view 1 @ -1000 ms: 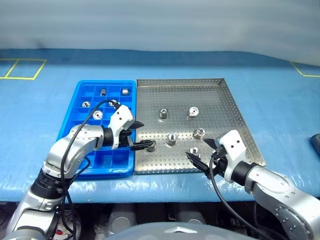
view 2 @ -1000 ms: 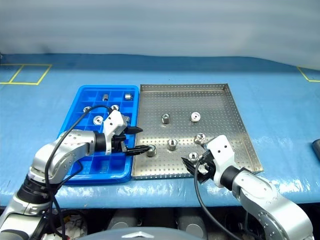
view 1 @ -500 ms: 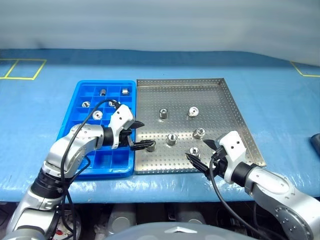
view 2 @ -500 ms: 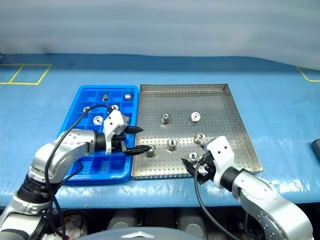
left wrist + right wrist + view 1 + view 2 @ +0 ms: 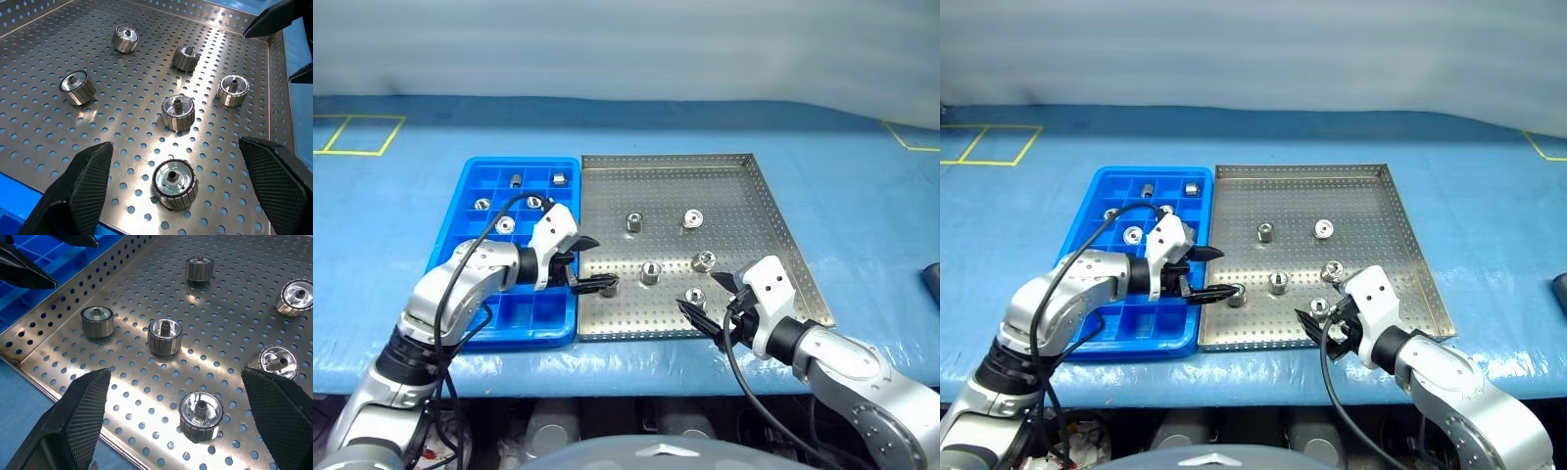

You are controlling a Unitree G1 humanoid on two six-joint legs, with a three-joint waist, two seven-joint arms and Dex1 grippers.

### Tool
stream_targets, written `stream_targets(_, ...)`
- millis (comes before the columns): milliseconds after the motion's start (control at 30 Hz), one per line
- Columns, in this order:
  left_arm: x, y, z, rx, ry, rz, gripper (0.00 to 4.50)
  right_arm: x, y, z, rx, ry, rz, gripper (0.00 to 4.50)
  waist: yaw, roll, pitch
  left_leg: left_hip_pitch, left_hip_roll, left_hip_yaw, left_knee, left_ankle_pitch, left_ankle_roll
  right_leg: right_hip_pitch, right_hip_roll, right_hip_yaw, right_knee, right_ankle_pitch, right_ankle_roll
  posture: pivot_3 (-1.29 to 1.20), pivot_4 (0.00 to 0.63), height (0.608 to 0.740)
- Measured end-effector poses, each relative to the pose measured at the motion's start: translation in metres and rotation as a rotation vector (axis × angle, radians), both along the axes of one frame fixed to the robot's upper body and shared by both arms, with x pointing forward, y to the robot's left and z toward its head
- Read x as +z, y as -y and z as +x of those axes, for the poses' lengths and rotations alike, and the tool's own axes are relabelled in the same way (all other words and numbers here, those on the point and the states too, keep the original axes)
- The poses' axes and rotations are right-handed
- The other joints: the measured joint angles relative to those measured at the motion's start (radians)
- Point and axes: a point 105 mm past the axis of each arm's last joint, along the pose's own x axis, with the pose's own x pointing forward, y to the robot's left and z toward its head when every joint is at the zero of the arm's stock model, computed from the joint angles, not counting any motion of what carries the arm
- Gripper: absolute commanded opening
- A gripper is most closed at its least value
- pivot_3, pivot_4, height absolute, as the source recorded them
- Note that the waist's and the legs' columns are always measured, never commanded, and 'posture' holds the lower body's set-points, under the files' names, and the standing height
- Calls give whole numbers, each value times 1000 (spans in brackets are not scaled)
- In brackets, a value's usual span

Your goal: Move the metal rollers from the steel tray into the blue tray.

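In the left eye view, six metal rollers [image 5: 650, 272] are seen on the steel tray [image 5: 754, 211], five more in the blue tray [image 5: 470, 191]. The left gripper [image 5: 590, 264] is spread wide around the roller nearest the blue tray.

In the left wrist view, that roller lies between the parted fingers [image 5: 87, 178].

In the right wrist view, the right gripper [image 5: 183, 418] is held wide, empty, over another roller.

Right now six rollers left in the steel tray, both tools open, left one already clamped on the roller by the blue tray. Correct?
Not clamped. In the left wrist view the left tool stands wide open around that roller, fingers apart from it. The rest holds: six rollers in the steel tray, right tool open, blue tray alongside.
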Motion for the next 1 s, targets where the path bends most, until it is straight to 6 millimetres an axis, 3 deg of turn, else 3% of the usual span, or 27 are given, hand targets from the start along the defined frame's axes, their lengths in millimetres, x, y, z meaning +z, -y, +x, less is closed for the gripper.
stream_targets(233, 2, 4, 1, -45, 2, 18, 4459, 2, -2, -2, -2, 13, 6, 4500, -2, 0, 0, 0, 0, 0, 0, 0, 0, 0, 0, 0, 0, 0, 1, 44, 150, 740)
stream_targets(567, -8, 14, 20, -215, -17, 241, 4459, 1, -3, -2, -19, 16, 8, 4500, -4, 0, 0, -1, -1, 0, 1, 0, 0, 0, 0, 0, 0, -2, -3, 20, 150, 740)
stream_targets(733, -14, 28, 19, -363, -16, 324, 4459, -2, -6, -2, -27, 13, 19, 4500, -6, 0, 0, -1, -1, 0, 1, 0, 0, 0, 1, 0, 0, -2, -3, 7, 150, 740)
stream_targets(1000, -25, 29, 25, -519, 1, 487, 4459, -3, -5, -3, -59, 28, 24, 4500, -18, 0, 0, -1, -1, 0, 1, 0, 1, -1, 1, 1, 0, -2, -3, -21, 150, 740)
